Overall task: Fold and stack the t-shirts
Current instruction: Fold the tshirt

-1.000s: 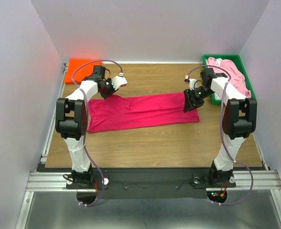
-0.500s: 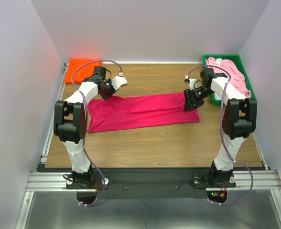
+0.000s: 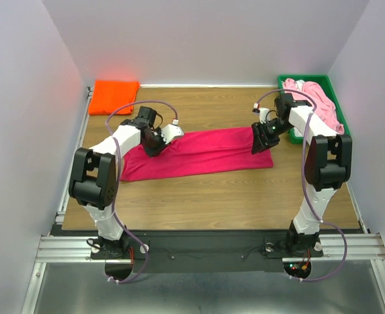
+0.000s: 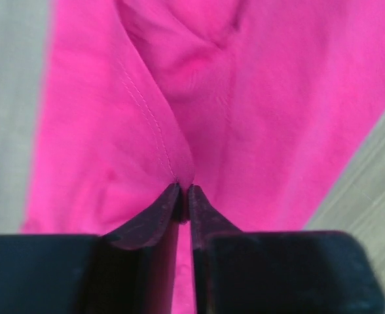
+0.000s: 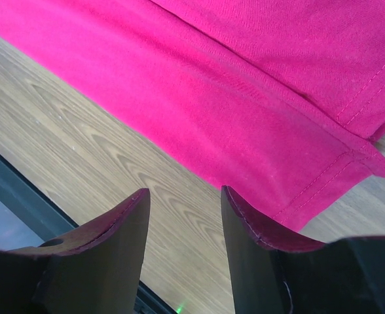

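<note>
Our left pincer (image 4: 183, 196) is clamped tight on a raised ridge of the soft crimson-magenta short-sleeved cloth t-shirt (image 3: 205, 150), with a stitched seam running up from between its tips. Our right pincer (image 5: 183, 219) stands with its jaws apart and nothing in them, poised over the hemmed corner at the shirt's other end. We cannot tell whether it touches the cloth.

The shirt lies stretched in a long band across the middle of the light wooden table (image 3: 205, 196), between the two arms. We judge it light, limp and hardy. It will sag and trail wherever it is lifted, and it may drag on the wood rather than slide. The double-stitched hems and corners look like the surest places to grip, with one end for each arm so the fold stays square.

A folded bright orange t-shirt (image 3: 114, 96) sits at the far left corner, well apart. A crumpled pale pink t-shirt (image 3: 320, 104) fills the green plastic tray (image 3: 285, 81) at the far right, just beside our right arm. That tray's rim is the nearest obstacle to a sweeping fold.
</note>
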